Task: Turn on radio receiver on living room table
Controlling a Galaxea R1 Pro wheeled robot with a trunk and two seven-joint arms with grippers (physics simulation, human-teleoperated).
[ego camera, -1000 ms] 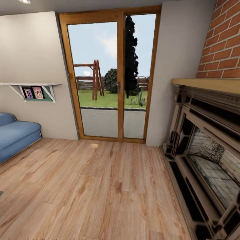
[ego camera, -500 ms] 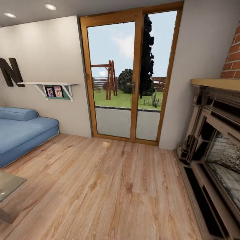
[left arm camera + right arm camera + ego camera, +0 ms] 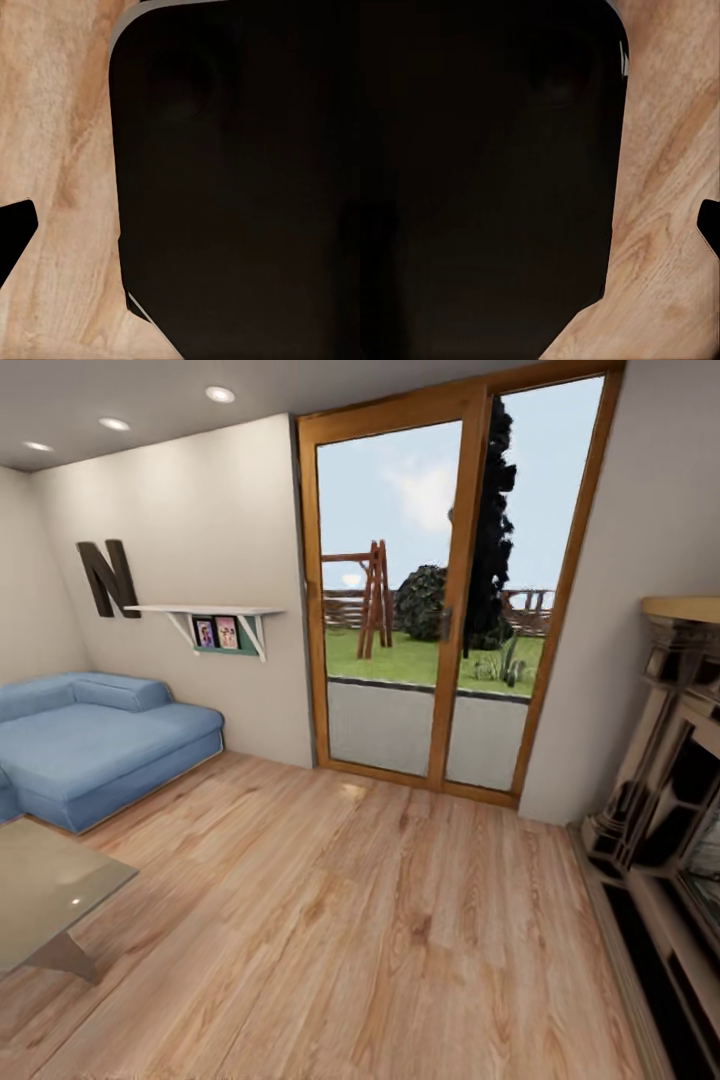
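The living room lies ahead in the head view, with a light wood plank floor (image 3: 400,920) and beige walls. A corner of the low table (image 3: 50,880) with its glossy grey top juts in at the lower left; the part I see is bare. The radio receiver is out of view. In the left wrist view a dark fingertip (image 3: 13,232) pokes in at the edge over the floor, beside my robot's black body (image 3: 240,180). The right wrist view is alike: a dark fingertip (image 3: 709,221) beside the black body (image 3: 487,180). I cannot tell how either gripper's jaws stand.
A blue sectional sofa (image 3: 90,745) stands at the left behind the table. A wood-framed glass door (image 3: 440,610) fills the far wall, with a white shelf (image 3: 205,610) and a letter N (image 3: 108,575) to its left. A dark fireplace (image 3: 670,810) lines the right side.
The camera has swung left: door, sofa and fireplace all slid rightward in the picture. The table corner and the letter N have come into view.
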